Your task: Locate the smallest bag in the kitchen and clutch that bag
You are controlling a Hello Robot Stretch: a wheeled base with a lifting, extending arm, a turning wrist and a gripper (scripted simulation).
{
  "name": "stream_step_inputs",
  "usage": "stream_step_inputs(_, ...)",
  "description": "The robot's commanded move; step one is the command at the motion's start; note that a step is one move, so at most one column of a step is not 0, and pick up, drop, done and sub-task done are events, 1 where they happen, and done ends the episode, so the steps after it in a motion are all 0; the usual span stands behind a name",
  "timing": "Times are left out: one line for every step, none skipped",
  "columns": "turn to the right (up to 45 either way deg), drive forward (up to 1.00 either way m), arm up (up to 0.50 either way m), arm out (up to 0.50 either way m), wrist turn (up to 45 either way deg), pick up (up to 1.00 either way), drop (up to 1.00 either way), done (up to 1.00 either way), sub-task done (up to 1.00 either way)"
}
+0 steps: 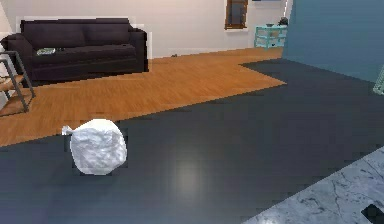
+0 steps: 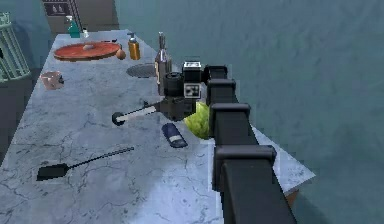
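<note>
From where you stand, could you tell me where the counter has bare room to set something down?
The counter is bare between the black spatula and the red plate, and nearer than the spatula. It is crowded at the far end by the bottles and around the end effector.

I record a white, crumpled-textured bag [image 1: 98, 148] against dark slate-grey floor [image 1: 250, 130], which borders orange-brown wood planking [image 1: 150, 85]. The sofa [image 1: 85, 48] is black and the wall [image 1: 335, 40] teal. The counter [image 2: 90, 120] is pale grey, marble-veined. I note a red-orange plate [image 2: 85, 50], a black spatula [image 2: 55, 172] and a yellow-green object [image 2: 198, 120].
</note>
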Motion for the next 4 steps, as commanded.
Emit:
stream_step_inputs(0.0,0.0,0.0,0.0,36.0,0.0,0.0,0.0,0.0)
stream_step_inputs(0.0,0.0,-0.14,0.0,0.0,0.0,0.0,0.0,0.0)
stream_step_inputs(0.0,0.0,0.0,0.0,0.0,1.0,0.0,0.0,0.0)
stream_step_inputs(0.0,0.0,0.1,0.0,0.0,0.0,0.0,0.0,0.0)
